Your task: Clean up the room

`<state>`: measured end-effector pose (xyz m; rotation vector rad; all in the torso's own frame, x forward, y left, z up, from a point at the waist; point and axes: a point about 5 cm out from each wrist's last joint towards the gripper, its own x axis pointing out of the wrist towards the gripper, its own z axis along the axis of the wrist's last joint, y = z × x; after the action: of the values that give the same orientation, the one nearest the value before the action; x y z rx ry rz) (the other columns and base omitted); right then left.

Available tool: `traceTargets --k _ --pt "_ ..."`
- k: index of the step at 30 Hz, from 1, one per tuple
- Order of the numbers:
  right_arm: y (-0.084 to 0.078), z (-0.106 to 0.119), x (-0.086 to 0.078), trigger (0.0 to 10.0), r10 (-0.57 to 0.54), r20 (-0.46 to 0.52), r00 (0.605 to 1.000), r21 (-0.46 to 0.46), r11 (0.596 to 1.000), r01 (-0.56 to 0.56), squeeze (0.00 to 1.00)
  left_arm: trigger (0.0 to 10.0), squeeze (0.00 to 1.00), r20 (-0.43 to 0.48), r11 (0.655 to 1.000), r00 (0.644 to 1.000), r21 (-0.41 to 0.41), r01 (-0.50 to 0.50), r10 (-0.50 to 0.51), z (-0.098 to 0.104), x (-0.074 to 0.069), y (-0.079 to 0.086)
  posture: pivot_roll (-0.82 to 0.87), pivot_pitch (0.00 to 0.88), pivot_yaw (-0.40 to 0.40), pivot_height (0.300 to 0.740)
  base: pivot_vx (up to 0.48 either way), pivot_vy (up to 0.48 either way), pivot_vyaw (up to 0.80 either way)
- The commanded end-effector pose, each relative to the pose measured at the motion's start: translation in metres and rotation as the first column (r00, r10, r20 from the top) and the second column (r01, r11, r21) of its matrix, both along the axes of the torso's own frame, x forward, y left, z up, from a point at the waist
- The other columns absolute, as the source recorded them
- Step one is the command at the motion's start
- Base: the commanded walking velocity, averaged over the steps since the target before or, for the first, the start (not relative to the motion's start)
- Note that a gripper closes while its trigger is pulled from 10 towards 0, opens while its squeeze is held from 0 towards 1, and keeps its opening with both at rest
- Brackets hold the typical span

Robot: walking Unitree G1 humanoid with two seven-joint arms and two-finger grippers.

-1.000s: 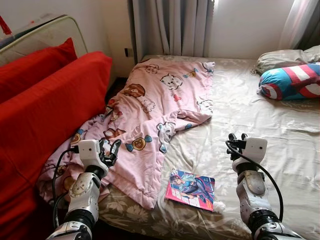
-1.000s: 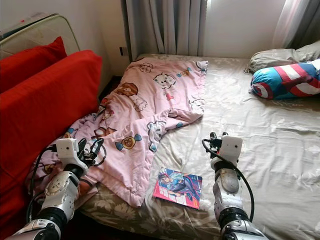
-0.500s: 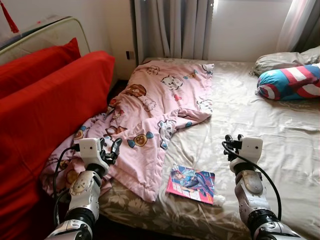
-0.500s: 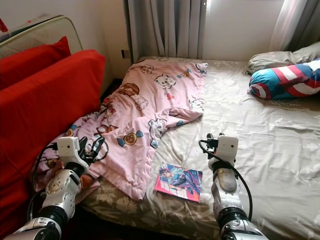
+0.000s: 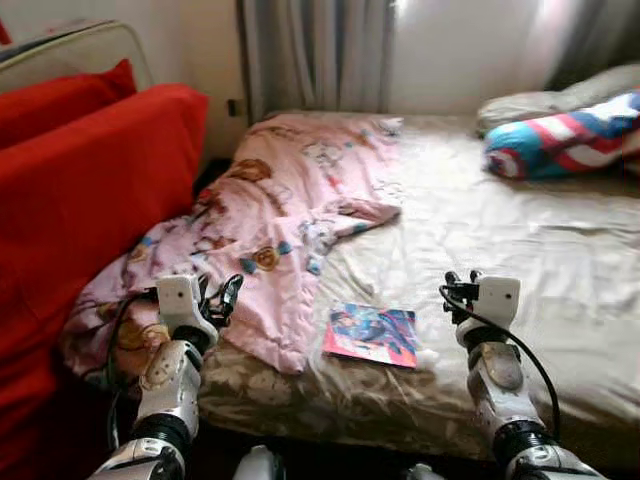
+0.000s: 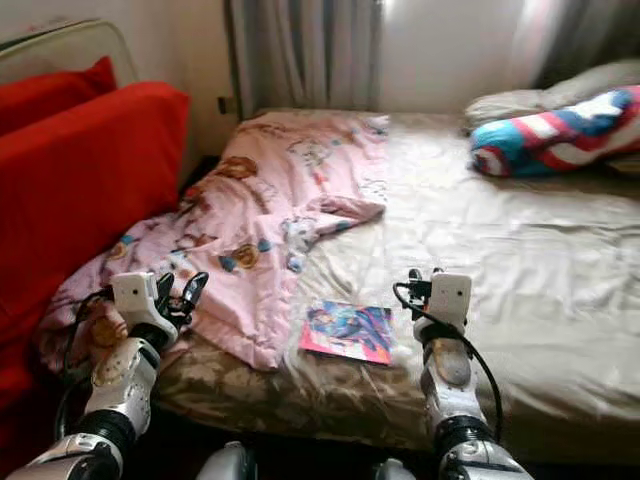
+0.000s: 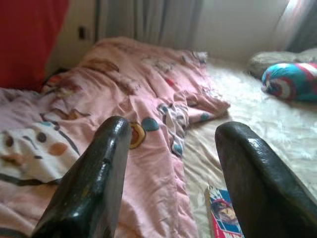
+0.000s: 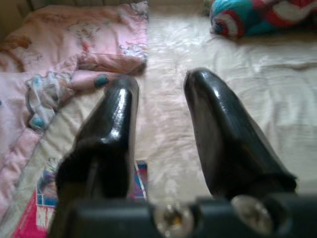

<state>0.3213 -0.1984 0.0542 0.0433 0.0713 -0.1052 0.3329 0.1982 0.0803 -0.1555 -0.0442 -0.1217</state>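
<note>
— Where do the claws stand?
— I have the left claw (image 5: 222,298) spread wide over the rumpled pink cartoon-print blanket (image 5: 268,235). The right claw (image 5: 459,291), fingers narrowly apart, hovers above the beige bed (image 5: 520,240).
— The glossy colourful comic book (image 5: 371,334)?
— At nine o'clock from the right claw, flat on the bed.

Pink cartoon-print blanket (image 5: 290,210), red cushions (image 5: 90,190), beige floral bedsheet (image 5: 500,230), multicoloured book (image 5: 372,334).

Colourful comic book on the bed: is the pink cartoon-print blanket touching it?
Apart. The left eye view shows a strip of beige sheet between the comic book and the pink blanket's hanging corner.
</note>
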Motion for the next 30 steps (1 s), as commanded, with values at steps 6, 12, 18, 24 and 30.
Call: traceTargets --k 6,12,18,24,30 --pt "0.0080 0.0009 0.0047 10.0 0.030 -0.017 0.999 0.022 0.999 -0.030 0.00 10.0 0.00 -0.043 1.000 0.999 0.009 -0.012 0.012 -0.0097 -0.0065 0.0059 0.03 0.000 0.019 0.646 0.000 0.000 0.00" --pt "0.0085 -0.0004 0.0064 10.0 0.037 -0.049 0.998 0.012 0.999 -0.036 0.00 10.0 0.00 -0.048 1.000 0.999 0.009 -0.011 0.012 -0.0100 -0.0065 0.0058 0.03 0.000 0.019 0.646 0.000 0.000 0.00" --pt "0.0099 -0.0024 0.0044 10.0 0.045 -0.043 0.998 0.020 0.999 -0.044 0.00 10.0 0.00 -0.050 1.000 0.999 0.007 -0.011 0.012 -0.0109 -0.0073 0.0057 0.03 0.000 0.018 0.621 0.000 0.000 0.00" --pt "0.0130 -0.0009 0.0053 10.0 0.049 -0.033 0.998 0.031 0.998 -0.048 0.00 10.0 0.00 -0.055 1.000 0.998 0.006 -0.008 0.009 -0.0125 -0.0082 0.0047 0.03 0.000 0.017 0.621 0.000 0.000 0.00" --pt "0.0123 -0.0035 0.0047 10.0 0.051 -0.060 0.997 0.023 0.998 -0.050 0.00 10.0 0.00 -0.061 1.000 0.998 0.006 -0.006 0.006 -0.0132 -0.0082 0.0040 0.03 0.000 0.018 0.621 0.000 0.000 0.00"
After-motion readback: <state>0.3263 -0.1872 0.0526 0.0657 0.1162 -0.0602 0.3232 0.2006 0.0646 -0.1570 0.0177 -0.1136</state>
